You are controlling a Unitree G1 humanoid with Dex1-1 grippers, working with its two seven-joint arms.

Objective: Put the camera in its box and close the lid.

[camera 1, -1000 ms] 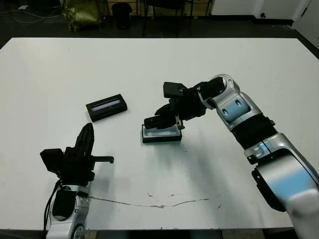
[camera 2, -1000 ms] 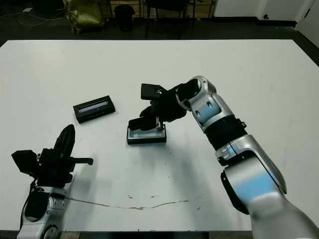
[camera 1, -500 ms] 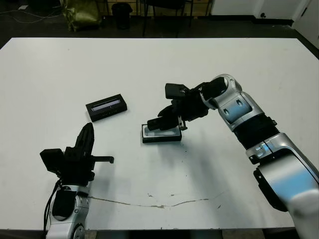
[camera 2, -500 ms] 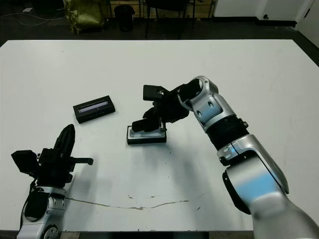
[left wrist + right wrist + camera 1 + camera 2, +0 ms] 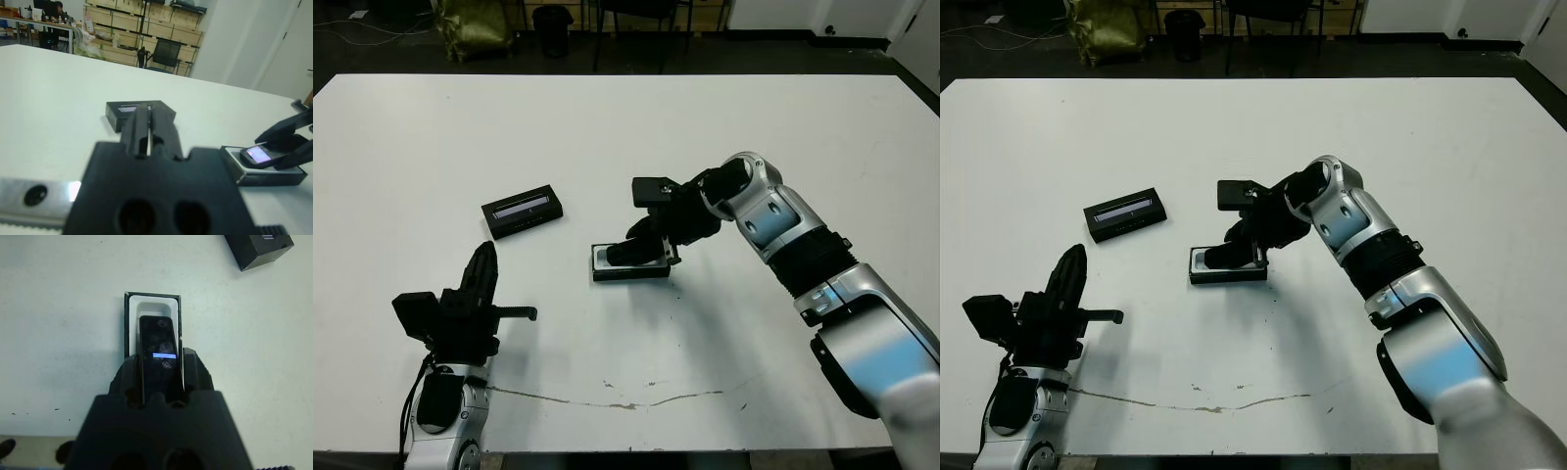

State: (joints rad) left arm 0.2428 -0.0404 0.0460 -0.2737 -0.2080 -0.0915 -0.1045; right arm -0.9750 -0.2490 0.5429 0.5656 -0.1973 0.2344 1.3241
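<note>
Camera (image 5: 157, 352) in its grasp, the right gripper (image 5: 641, 250) is reaching in from the right and sitting low over the box (image 5: 628, 263), which is lying near the middle of the white table (image 5: 705, 127). Its two black fingers (image 5: 192, 368) are closing on the long sides of the slim black bar, one on each side, as the right wrist view is showing. The camera's free end is pointing left along the box and lying over the white lining (image 5: 152, 307), with a strip of lining showing bare beyond the tip; whether the bar is already touching the lining or hanging just above it cannot be told. A small bright bluish mark is glowing on the camera's upper face.

Left of the box and a little farther from the robot, the lid (image 5: 522, 211) is lying flat on the table, well apart from the box, its pale glossy stripe facing up. Nothing is touching it.

At the near left, the left gripper (image 5: 485, 269) is hovering over bare table, nearer the robot than the lid and well apart from both lid and box. Its fingers (image 5: 143, 128) are pressing almost together with only a thin slit between them, gripping nothing, and they are pointing toward the lid in the left wrist view.

Beyond the far edge of the table, dark floor and a black chair (image 5: 164, 53) are showing.
</note>
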